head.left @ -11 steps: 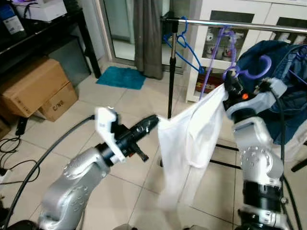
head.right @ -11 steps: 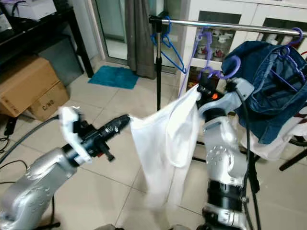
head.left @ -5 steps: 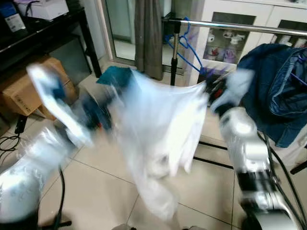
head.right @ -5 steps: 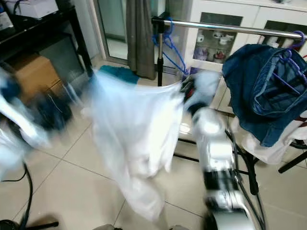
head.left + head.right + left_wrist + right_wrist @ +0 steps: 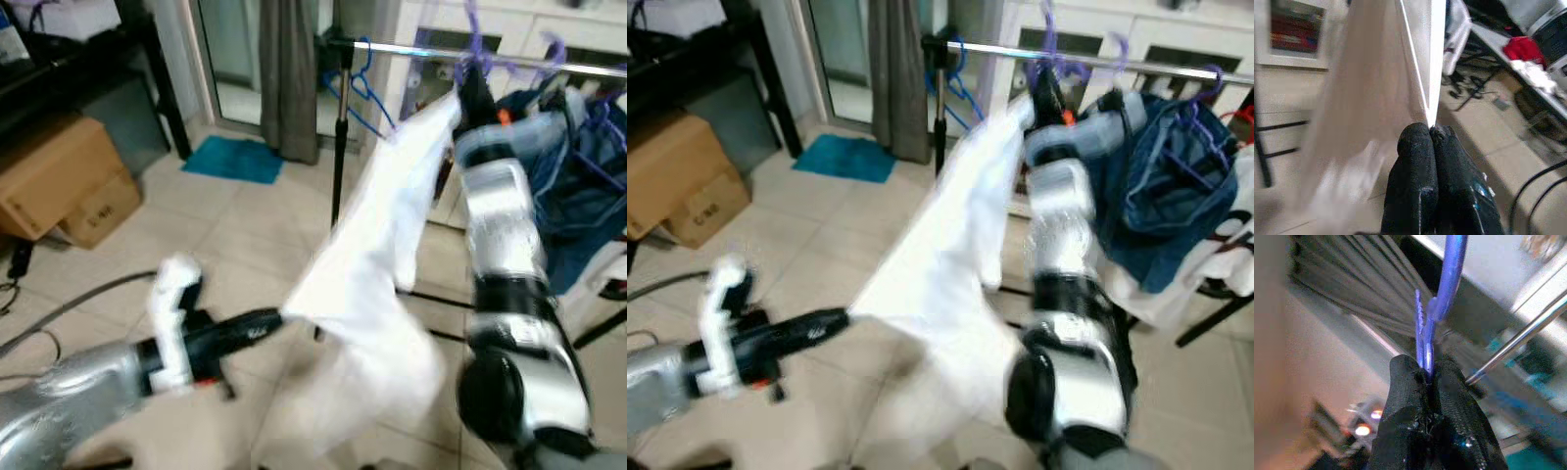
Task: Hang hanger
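Two grippers share the load: the right gripper [image 5: 1426, 374] is clamped on the neck of the purple hanger [image 5: 1442, 293] just below the rail [image 5: 509, 61], well right of the rail's left end, while the left gripper [image 5: 1429, 131] is pinched tight on the hem of the white garment [image 5: 377, 255], stretching it down and leftward. The garment is light, soft and limp; it offers no support. Grip the stiff plastic hanger at the neck, keeping the hook free to seat over the rail.
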`<state>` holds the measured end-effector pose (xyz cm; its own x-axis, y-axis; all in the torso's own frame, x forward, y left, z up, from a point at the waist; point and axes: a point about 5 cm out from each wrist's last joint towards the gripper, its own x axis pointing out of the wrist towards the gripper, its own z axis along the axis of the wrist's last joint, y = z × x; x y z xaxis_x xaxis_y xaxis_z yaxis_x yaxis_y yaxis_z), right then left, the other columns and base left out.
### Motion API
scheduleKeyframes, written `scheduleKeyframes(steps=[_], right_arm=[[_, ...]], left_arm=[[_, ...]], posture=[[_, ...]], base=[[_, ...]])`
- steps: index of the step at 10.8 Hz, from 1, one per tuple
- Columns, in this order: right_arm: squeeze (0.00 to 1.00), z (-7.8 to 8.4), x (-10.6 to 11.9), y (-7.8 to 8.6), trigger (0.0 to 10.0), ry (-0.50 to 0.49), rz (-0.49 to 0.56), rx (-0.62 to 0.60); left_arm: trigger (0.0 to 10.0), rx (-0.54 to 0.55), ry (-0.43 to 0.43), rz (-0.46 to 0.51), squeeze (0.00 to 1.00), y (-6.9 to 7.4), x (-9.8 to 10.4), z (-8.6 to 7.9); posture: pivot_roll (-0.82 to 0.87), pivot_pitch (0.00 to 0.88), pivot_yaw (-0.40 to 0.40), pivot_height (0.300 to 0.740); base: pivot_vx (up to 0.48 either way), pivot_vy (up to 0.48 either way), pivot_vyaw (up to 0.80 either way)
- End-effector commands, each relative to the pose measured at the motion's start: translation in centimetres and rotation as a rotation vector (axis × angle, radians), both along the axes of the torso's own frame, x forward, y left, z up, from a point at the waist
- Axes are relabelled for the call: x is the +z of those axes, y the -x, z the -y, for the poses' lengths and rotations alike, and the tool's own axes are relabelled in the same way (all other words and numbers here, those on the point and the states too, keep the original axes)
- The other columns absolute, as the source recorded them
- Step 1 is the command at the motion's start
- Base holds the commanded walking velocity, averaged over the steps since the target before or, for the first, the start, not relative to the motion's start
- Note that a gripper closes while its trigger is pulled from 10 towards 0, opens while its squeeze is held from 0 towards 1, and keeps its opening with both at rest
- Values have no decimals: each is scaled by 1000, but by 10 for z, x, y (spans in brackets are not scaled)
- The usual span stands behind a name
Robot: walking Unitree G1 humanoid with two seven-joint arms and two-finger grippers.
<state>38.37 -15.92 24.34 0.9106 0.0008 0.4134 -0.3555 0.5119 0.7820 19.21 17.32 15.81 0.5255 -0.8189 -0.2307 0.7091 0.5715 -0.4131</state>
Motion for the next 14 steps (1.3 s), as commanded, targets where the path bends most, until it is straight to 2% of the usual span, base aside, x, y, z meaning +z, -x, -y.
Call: scheduleKeyframes(steps=[1, 2, 3, 4, 5, 6, 7, 8, 9, 10, 11, 12, 13, 14], right_arm=[[0, 15, 8, 0, 0, -86, 39, -32], [0, 29, 13, -2, 0, -86, 63, -69], [0, 31, 15, -3, 0, -84, 76, -66], [0, 33, 20, -3, 0, -81, 109, -62], [0, 33, 25, 0, 0, -38, 138, -69], [0, 35, 24, 2, 0, -39, 139, -75], [0, 34, 20, 6, 0, 44, 136, -84], [0, 27, 19, 11, 0, 129, 143, -68], [0, 13, 18, 23, 0, 181, 166, -18], [0, 0, 17, 31, 0, 239, 173, 16], [0, -6, 17, 37, 0, 265, 158, 17], [0, -9, 17, 40, 0, 276, 152, 17], [0, -17, 17, 44, 0, 321, 147, 31], [0, -24, 19, 47, 0, 337, 149, 55]], left_arm=[[0, 0, -56, -49, 0, 4, -10, -4], [0, 61, -142, -124, 0, 10, -35, -16], [0, 119, -186, -153, 0, 10, -50, -26], [0, 209, -333, -190, 0, 10, -76, -45], [0, 246, -417, -213, 0, 11, -90, -56], [0, 244, -423, -195, 0, 9, -90, -56], [0, 251, -437, -125, 0, 3, -86, -56], [0, 249, -401, -9, 0, -9, -74, -53], [1569, 300, -343, 181, 0, -35, -47, -44], [10000, 373, -279, 324, 0, -53, -29, -38], [10000, 339, -262, 416, 1000, -60, -20, -30], [10000, 277, -295, 469, 1000, -62, -18, -23], [10000, 189, -282, 492, 1000, -63, -20, -12], [10000, 117, -251, 477, 1000, -64, -25, -5]], posture=[[-16, 0, 25, 740], [-15, 0, 30, 740], [-13, 0, 32, 740], [-19, 0, 48, 740], [-26, 0, 54, 740], [-37, 0, 64, 740], [-43, 0, 69, 740], [-48, 0, 71, 740], [-51, 0, 70, 740], [-59, 0, 68, 740], [-63, 0, 61, 740], [-63, 0, 57, 740], [-69, 0, 52, 740], [-69, 0, 52, 740]], base=[[0, 0, 0], [0, 0, 0], [0, 0, 0], [0, 0, 0], [0, 0, 0], [0, 0, 0], [0, 0, 0], [0, 0, 0], [0, 0, 0], [0, 0, 0], [0, 0, 0], [0, 0, 0], [0, 0, 0], [0, 0, 0]])
